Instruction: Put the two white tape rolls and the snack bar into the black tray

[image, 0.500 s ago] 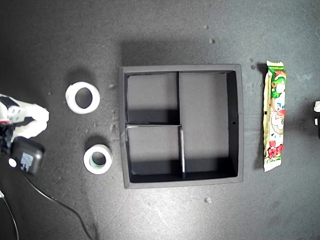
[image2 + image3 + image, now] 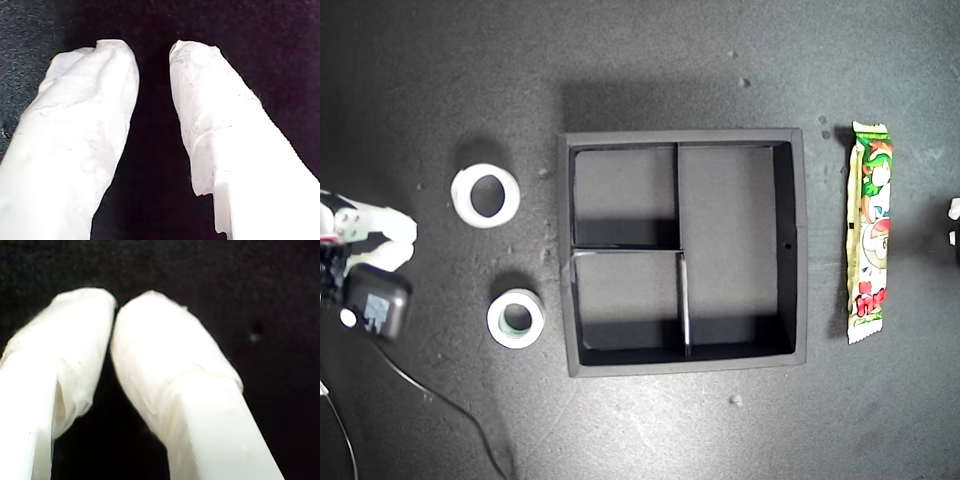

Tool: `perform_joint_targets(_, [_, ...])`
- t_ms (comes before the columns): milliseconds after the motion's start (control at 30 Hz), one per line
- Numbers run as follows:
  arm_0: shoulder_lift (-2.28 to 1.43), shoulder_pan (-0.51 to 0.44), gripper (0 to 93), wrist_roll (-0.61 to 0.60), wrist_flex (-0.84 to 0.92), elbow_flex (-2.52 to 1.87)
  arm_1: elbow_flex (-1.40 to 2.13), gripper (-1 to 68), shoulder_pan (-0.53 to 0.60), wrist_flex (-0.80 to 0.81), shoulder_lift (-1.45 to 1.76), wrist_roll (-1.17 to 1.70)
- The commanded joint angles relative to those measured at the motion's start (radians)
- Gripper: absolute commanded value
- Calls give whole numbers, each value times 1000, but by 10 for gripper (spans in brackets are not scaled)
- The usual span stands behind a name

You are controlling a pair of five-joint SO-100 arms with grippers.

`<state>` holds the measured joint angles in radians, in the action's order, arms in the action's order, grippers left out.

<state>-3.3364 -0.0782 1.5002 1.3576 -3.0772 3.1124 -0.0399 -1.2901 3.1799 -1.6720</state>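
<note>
A: Grippers?
B: You see my first gripper [image 2: 152, 50] with jaws parted, holding nothing; my second gripper [image 2: 116, 305] pinched closed on nothing.
A: Items?
B: Both tape rolls [image 2: 486, 195] [image 2: 516, 318] at 9 o'clock of the black tray [image 2: 798, 240], snack bar [image 2: 869, 230] at 3 o'clock.

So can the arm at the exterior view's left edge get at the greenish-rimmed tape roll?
Probably yes: only bare mat lies between that arm's gripper and the greenish-rimmed tape roll, which lies flat outside the black tray. The wrist views don't show which arm it is.
</note>
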Motion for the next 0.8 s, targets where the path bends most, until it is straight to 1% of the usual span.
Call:
perform_joint_targets(0, [-51,28,9,57,31,-61,12,0,-12,26,-6,25])
perform_joint_targets(67, [-51,40,9,91,34,-61,12,0,-20,40,-6,20])
perform_joint_targets(133, [-51,41,2,67,21,-61,12,0,-34,54,-6,18])
perform_joint_targets(200, [-51,41,2,78,18,-61,12,0,-46,55,-6,12])
perform_joint_targets(267, [-51,41,1,74,6,-61,12,0,-32,71,-6,-29])
perform_joint_targets(300, [-51,32,1,95,3,-61,12,0,-26,80,-6,-37])
perform_joint_targets(367, [-51,28,3,32,-40,-61,12,-1,-28,77,-6,-43])
perform_joint_targets(433, [-51,3,26,-14,-97,-61,12,0,-32,67,-6,-43])
perform_joint_targets(467, [-51,-5,26,-37,-129,-61,12,0,-38,66,-6,-37])
perform_joint_targets(500, [-51,-6,1,-63,-152,-61,12,4,-46,69,-6,-20])
perform_joint_targets(567, [-51,-9,0,-83,-173,-61,12,33,-52,75,-6,5])
perform_joint_targets(633, [-51,-9,0,-110,-202,-61,12,46,-48,118,-6,46])
perform_joint_targets(767, [-51,32,0,-187,-265,-60,11,42,-46,252,-6,149])
